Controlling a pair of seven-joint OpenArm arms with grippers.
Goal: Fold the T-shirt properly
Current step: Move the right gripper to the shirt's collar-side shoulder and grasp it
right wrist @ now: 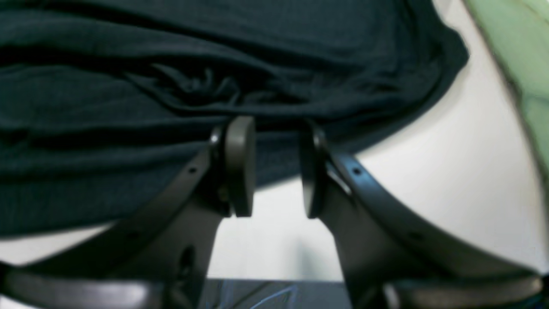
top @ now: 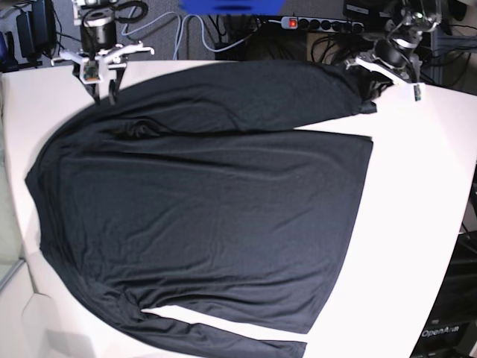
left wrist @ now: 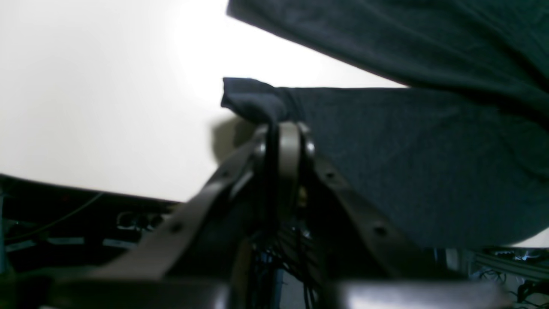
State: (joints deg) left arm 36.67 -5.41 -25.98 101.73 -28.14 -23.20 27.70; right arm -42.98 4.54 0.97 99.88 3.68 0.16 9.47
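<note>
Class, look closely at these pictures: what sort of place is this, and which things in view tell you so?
Probably a robotics lab workbench: a white table with a black T-shirt spread flat, a power strip and tangled cables behind it, and robot arms mounted at the far edge.

white table (top: 417, 186), power strip (top: 313, 23), cables (top: 186, 30)

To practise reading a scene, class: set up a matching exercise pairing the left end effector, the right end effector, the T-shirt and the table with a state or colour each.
Column 1:
1 left end effector
2 right end effector
3 T-shirt
4 table

Column 2:
A white
B open, at the shirt's edge
C black, spread flat
D shut on a sleeve cuff

Pairs: 1-D, 2-B, 3-C, 4-A
</note>
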